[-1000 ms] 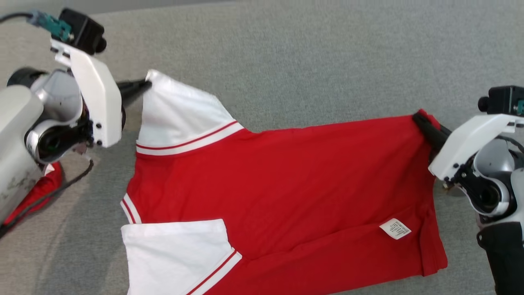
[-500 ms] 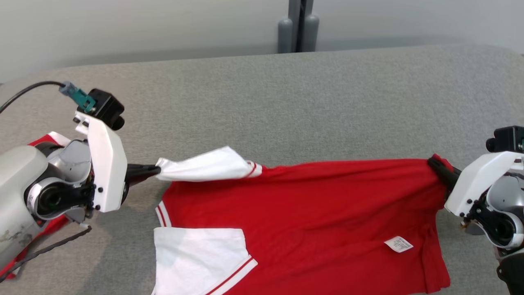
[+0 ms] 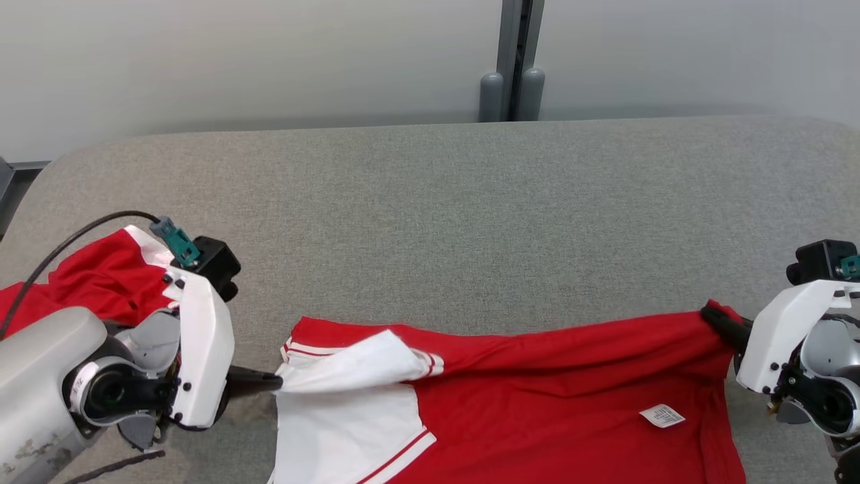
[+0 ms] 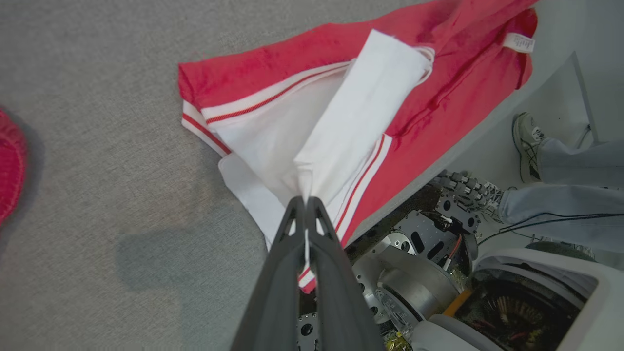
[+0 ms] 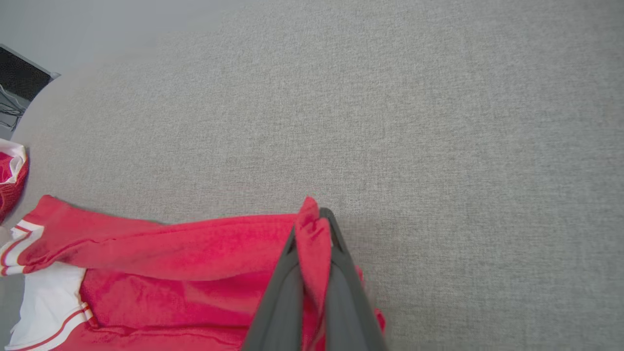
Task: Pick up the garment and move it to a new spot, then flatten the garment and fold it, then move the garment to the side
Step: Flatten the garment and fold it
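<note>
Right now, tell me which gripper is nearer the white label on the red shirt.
Right. The right gripper, shut on a hem corner of the shirt, sits close to the label; the left gripper pinches the white sleeve at the opposite end.

Jaws of the right gripper (image 5: 314, 218) clamp a fold of the garment (image 5: 161, 248) over the grey surface (image 5: 414, 122).

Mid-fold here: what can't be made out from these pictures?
- Head view: the near edge of the garment is cut off by the bottom edge.
- Head view: the print on the white label is too small to read.
- Head view: the second red cloth is partly hidden behind the left arm.
- Left wrist view: the person is cut off by the right edge.
</note>
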Tool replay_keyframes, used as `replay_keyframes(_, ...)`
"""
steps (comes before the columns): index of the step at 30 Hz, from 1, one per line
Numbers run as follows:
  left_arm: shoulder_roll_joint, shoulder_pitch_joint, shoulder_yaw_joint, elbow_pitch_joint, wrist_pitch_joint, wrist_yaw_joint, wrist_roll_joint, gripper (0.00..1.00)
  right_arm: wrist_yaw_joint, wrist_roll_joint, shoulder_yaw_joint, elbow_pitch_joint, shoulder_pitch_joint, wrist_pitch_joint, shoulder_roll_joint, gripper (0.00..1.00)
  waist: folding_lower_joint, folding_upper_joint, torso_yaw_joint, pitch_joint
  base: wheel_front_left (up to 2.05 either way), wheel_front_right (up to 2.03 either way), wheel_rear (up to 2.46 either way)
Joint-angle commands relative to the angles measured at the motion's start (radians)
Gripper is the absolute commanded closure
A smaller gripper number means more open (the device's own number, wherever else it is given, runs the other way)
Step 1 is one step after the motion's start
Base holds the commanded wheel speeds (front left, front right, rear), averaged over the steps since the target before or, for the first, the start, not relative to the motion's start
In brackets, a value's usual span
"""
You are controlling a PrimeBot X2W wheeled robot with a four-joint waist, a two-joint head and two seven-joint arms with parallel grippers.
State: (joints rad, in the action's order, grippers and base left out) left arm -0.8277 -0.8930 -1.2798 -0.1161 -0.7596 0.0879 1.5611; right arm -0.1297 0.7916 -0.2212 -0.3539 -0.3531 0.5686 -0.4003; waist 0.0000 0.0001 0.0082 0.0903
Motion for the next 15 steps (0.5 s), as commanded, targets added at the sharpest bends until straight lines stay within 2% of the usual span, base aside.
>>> replay_keyframes(1, -0.002, 0.013, 0.000, 0.004, -0.004, -0.004, 0.003, 1.00, -0.002, 0.007, -0.004, 0.004, 0.016, 0.008, -0.012, 1.00, 0.0000, -0.0001, 0.000, -0.002, 0.00, 0.00, 0.00)
replay_keyframes(9, -0.017, 0.069, 0.000, 0.046, -0.058, -0.036, 0.022, 1.00, -0.002, 0.051, -0.084, 0.027, 0.004, 0.062, -0.086, 1.00, 0.0000, -0.0001, -0.005, 0.005, 0.00, 0.00, 0.00)
replay_keyframes(15, -0.023, 0.099, -0.001, 0.063, -0.075, -0.041, 0.035, 1.00, -0.002, 0.088, -0.134, 0.025, 0.002, 0.097, -0.111, 1.00, 0.0000, -0.0001, -0.002, 0.011, 0.00, 0.00, 0.00)
